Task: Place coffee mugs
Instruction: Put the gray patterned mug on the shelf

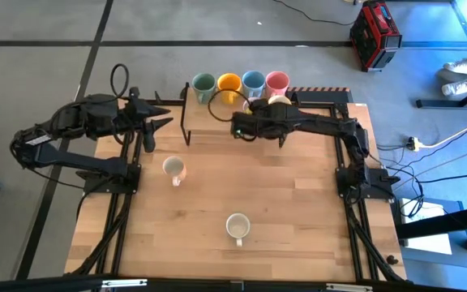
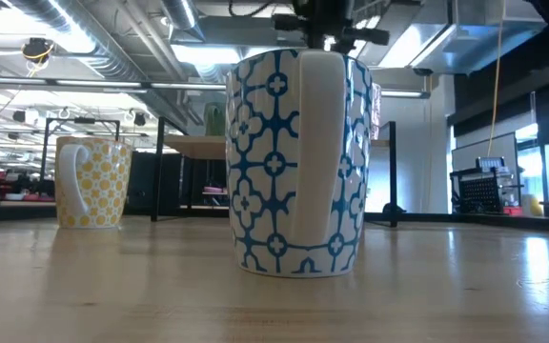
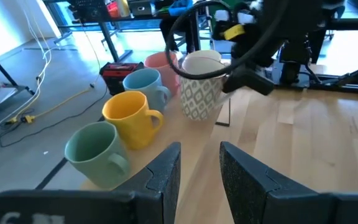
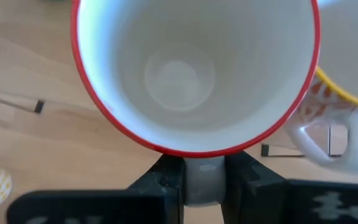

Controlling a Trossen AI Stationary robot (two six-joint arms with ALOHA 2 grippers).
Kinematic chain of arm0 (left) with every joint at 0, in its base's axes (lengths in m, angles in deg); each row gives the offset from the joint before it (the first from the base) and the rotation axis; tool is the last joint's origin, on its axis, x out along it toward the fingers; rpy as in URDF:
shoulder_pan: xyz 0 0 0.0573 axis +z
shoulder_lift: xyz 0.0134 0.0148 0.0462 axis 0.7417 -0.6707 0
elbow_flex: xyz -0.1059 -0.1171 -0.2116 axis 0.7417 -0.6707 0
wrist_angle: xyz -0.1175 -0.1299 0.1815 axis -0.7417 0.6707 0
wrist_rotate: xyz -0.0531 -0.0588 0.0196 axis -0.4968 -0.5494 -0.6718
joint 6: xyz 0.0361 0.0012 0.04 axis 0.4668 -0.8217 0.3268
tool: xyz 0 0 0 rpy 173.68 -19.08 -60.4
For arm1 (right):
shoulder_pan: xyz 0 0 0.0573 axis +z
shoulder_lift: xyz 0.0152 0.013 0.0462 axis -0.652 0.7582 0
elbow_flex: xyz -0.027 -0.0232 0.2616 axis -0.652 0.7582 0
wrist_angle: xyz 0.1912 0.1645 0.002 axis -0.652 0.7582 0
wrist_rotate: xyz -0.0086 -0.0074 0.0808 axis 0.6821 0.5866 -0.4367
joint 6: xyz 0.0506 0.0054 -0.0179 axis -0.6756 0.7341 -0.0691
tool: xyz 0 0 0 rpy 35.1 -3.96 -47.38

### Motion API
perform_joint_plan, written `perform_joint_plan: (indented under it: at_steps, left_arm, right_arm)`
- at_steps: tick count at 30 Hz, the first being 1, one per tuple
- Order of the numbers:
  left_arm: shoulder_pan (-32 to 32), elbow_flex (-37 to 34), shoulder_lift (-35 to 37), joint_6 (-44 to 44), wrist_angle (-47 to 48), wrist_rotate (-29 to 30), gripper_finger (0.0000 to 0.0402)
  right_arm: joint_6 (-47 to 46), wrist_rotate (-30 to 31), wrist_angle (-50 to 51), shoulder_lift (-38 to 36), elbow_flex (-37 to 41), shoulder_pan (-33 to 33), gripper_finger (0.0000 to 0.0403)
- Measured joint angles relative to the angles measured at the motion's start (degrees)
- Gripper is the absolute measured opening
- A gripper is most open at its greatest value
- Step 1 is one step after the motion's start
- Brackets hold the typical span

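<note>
Looking straight down from the high view, a row of four coloured mugs, green (image 1: 203, 83), orange (image 1: 229, 83), blue (image 1: 254, 81) and pink (image 1: 277, 80), stands along the table's (image 1: 290, 211) far edge; the right gripper (image 1: 259, 108) reaches in just in front of that row, while the left gripper (image 1: 159, 114) waits further along the same edge, beyond the green mug. Two cream mugs (image 1: 174, 169) (image 1: 237, 226) sit well apart from the row.

At table height, a blue-patterned mug (image 2: 298, 162) fills the low view, a yellow-dotted mug (image 2: 93, 181) behind it.

From the left wrist, the left fingers (image 3: 163, 171) stand apart, holding nothing; a grey-patterned mug (image 3: 201, 93) stands beside the pink mug.

From the right wrist, the right fingers (image 4: 166, 177) are clamped on the handle of a red-rimmed mug (image 4: 194, 74). Judging by this, the step in hand is setting this mug near the row; next comes lowering it upright, clear of its neighbour, then releasing
</note>
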Motion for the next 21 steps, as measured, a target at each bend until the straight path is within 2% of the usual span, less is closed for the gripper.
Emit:
perform_joint_plan:
  at_steps: [21]
  left_arm:
    - [0.0, 0.0, -0.02, 0.24, -0.6, 0.09, 0.0105]
  right_arm:
    - [4.64, -3.51, -0.76, 3.01, 0.0, -4.52, 0.005]
